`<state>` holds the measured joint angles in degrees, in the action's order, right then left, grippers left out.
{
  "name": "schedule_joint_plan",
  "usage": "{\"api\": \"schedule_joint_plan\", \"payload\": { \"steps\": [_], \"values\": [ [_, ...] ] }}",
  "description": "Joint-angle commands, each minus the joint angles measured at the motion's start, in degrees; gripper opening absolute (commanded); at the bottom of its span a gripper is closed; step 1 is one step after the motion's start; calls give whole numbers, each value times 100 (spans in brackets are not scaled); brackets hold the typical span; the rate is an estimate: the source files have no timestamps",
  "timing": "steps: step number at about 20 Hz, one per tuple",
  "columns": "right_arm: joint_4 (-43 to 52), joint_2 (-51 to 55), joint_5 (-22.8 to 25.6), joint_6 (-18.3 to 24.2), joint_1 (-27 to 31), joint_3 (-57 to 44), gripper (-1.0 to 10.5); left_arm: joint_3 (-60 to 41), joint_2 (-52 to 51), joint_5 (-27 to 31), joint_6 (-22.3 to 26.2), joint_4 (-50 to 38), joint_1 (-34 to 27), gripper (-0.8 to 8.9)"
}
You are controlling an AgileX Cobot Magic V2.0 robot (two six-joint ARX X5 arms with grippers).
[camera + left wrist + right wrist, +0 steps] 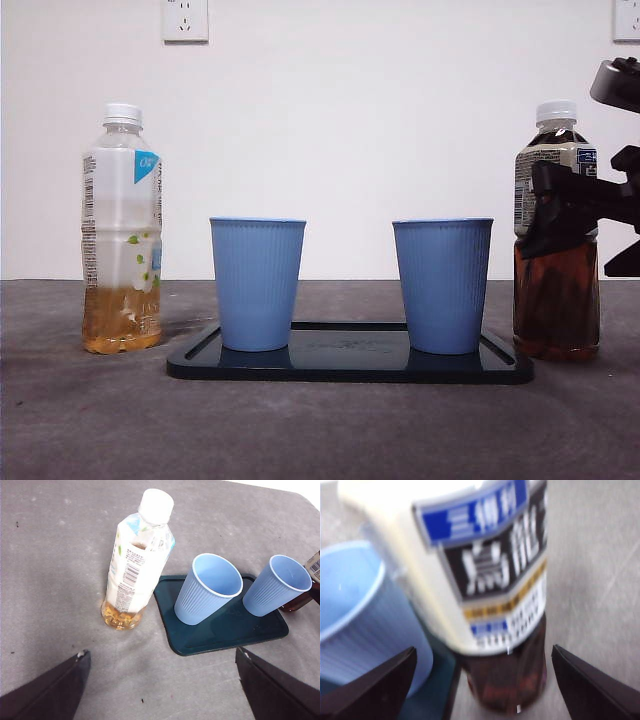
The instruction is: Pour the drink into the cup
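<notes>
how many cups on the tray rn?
2. Both blue cups stand upright on the dark tray: one cup at the end nearer the pale tea bottle, the other cup at the end nearer the dark tea bottle. None looks hidden.

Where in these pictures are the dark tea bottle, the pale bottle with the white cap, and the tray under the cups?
dark tea bottle (556,300), front view, on its brown lower body.
pale bottle (121,215), front view, on its white label.
tray (350,365), front view, on its bare middle between the cups.
</notes>
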<state>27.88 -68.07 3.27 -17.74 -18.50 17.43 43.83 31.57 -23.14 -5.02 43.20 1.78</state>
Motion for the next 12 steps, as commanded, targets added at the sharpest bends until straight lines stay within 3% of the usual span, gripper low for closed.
{"api": "schedule_joint_plan", "payload": {
  "steps": [1,12],
  "values": [
    [380,-334,83,107,72,13,433,111,24,-50,46,-50,17,468],
    [1891,-1497,87,243,302,22,421,111,24,-48,46,-52,17,468]
  ]
}}
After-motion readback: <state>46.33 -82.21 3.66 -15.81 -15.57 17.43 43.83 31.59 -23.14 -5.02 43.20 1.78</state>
